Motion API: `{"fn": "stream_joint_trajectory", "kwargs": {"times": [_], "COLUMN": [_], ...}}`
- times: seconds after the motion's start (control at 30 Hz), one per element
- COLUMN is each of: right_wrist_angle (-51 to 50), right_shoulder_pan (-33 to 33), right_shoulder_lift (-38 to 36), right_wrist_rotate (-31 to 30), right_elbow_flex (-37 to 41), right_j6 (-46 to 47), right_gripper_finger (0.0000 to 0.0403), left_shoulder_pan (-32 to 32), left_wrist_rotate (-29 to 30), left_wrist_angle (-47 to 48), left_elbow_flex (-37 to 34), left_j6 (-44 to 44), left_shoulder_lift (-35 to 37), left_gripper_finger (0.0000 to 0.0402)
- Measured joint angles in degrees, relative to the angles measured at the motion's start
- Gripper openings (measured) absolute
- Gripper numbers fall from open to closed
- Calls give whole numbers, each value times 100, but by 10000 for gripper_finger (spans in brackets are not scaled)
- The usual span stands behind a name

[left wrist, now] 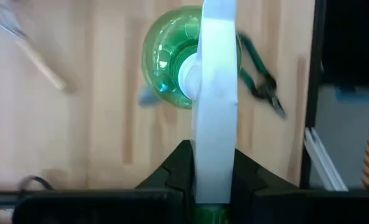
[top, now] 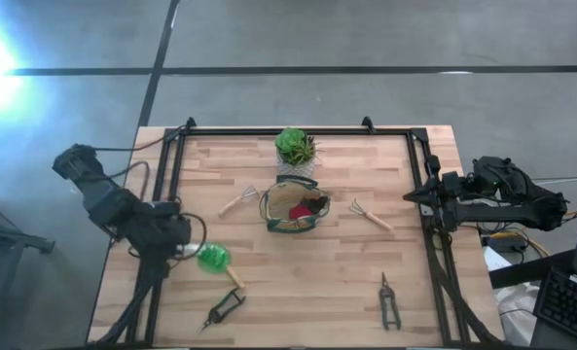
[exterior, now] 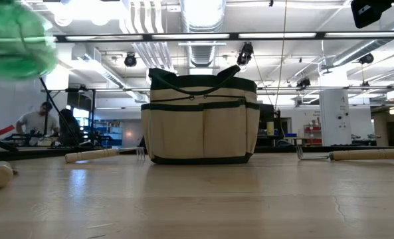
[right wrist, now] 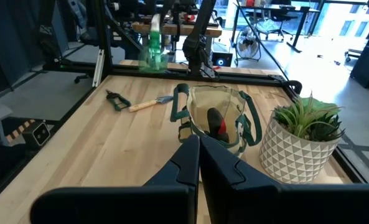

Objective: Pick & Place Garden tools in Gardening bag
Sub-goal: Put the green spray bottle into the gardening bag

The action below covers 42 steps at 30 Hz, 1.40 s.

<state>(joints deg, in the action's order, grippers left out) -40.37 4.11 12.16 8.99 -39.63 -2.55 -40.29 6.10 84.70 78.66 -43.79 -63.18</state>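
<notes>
The green-and-white tool, a clear green round body with a long white part, hangs above the table's near left, with my left gripper shut on it. In the low view it floats high at the left. The tan gardening bag stands upright mid-table with a red-and-black item inside. My right gripper waits shut at the table's right edge. A wooden-handled rake fork lies left of the bag. My left gripper pinches the tool's long white part between its two fingers, which lie on either side of it. The fingers come steeply from above. The green body hangs beyond the fingertips, lifted clear of the table.
A second wooden-handled fork lies right of the bag. Pruners lie near the front edge at left and right. A wooden handle lies under the lifted tool. The potted plant stands behind the bag. A black frame rims the table.
</notes>
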Motion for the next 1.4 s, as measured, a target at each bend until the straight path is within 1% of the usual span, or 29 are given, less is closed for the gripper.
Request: {"fn": "stream_joint_trajectory", "kwargs": {"times": [0.2, 0.33, 0.4, 0.57, 0.63, 0.8, 0.9, 1.0, 1.1, 1.17, 1.4], "right_wrist_angle": [1, 1, 1, 1, 1, 1, -1, 1, 1, -1, 1], "right_shoulder_pan": [1, -1, -1, 1, -1, 1, 1, 1, -1, 1, 1], "right_shoulder_lift": [0, 0, 0, 0, -1, 0, 0, 0, 0, 0, 0], "right_wrist_rotate": [0, 0, 0, 1, 0, 0, 0, 0, 0, 0, 0], "right_elbow_flex": [1, 1, 1, 0, -1, -1, 0, 1, -1, -1, 1], "right_j6": [0, 0, 0, 0, 0, 0, 0, 0, 0, 0, 0], "right_gripper_finger": [8, 8, 8, 8, 8, 8, 8, 8, 8, 8, 8], "left_shoulder_pan": [256, 427, 476, 498, 503, 505, 515, 616, 777, 965, 2009], "left_wrist_rotate": [591, 1237, 1645, 3054, 3499, 4647, 5069, 4999, 4635, 4385, 2931], "left_wrist_angle": [148, 150, 138, 16, -151, -912, -1449, -2003, -2302, -2337, -2107], "left_elbow_flex": [587, 808, 863, 856, 834, 834, 834, 832, 870, 963, 1503], "left_j6": [22, 228, 377, 835, 1098, 1914, 2618, 3256, 3571, 3652, 3991], "left_shoulder_lift": [0, 0, 0, 0, -12, -97, -169, -244, -302, -370, -701], "left_gripper_finger": [54, 54, 54, 54, 54, 54, 54, 54, 54, 54, 54]}}
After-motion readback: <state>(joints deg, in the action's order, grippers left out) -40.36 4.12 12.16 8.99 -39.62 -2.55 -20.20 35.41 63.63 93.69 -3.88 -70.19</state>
